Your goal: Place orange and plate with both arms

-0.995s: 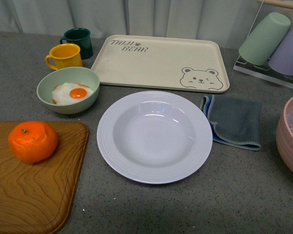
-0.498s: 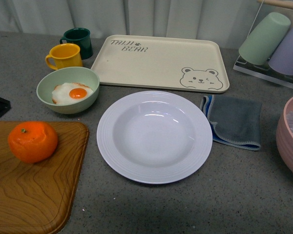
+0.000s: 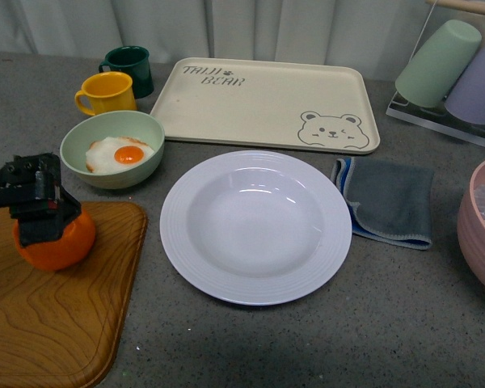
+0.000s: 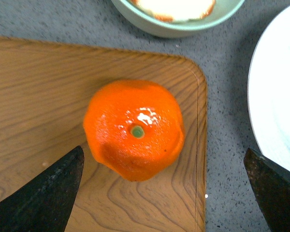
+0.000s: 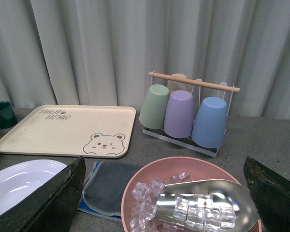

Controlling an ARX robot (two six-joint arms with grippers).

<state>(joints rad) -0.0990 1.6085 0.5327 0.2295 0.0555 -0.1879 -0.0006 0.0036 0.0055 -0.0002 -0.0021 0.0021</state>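
The orange [image 3: 69, 242] sits on a wooden board [image 3: 56, 323] at the front left. My left gripper [image 3: 42, 214] hovers right over it, open, and covers its top in the front view. In the left wrist view the orange [image 4: 134, 129] lies stem up between the spread fingers of the gripper [image 4: 163, 166], touching neither. The white ribbed plate [image 3: 178, 234] stands empty on the grey table's middle; its edge shows in the left wrist view [image 4: 275, 96]. My right gripper [image 5: 164, 164] is open above a pink bowl and is out of the front view.
A green bowl with a fried egg [image 3: 113, 149] stands behind the board, with yellow [image 3: 107, 92] and dark green [image 3: 129, 69] mugs beyond. A beige bear tray [image 3: 267, 101] is behind the plate, a grey cloth [image 3: 388, 200] to its right. A pink bowl of ice with a scoop [image 5: 193, 203] and a cup rack [image 5: 183, 113] are at right.
My left gripper has come in from the left edge and now sits over the orange. The orange, the plate and everything else have stayed put.
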